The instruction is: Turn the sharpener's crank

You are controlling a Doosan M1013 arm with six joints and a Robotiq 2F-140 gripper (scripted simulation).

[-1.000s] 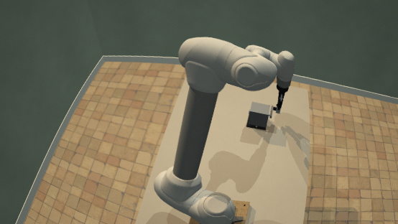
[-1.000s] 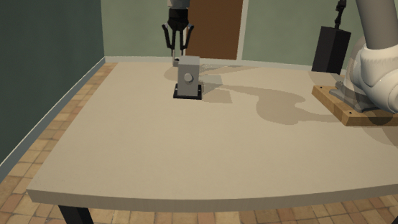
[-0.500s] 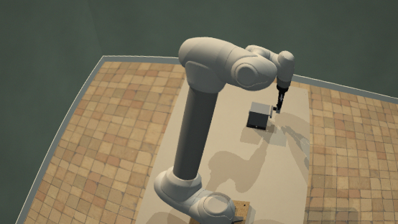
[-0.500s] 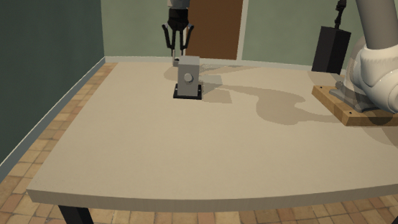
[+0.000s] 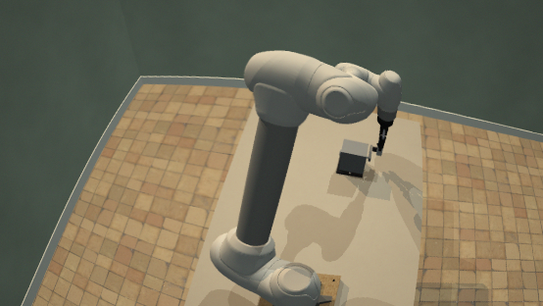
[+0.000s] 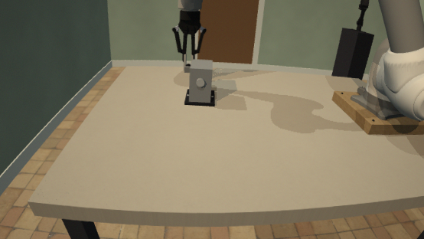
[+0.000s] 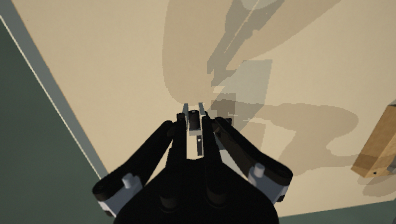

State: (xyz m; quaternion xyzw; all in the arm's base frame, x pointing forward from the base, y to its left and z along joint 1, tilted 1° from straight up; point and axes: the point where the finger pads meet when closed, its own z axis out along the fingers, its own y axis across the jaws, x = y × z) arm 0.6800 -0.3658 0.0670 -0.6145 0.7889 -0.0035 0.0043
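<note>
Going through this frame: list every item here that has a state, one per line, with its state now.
gripper: pointing down, shut on the crank knob
crank knob: gripped, beside the sharpener's upper corner on the far end
pencil sharpener: upright on its dark base, on the table
robot arm: reaching over the table to the sharpener
wooden mounting board: flat on the table under the arm's foot
</note>
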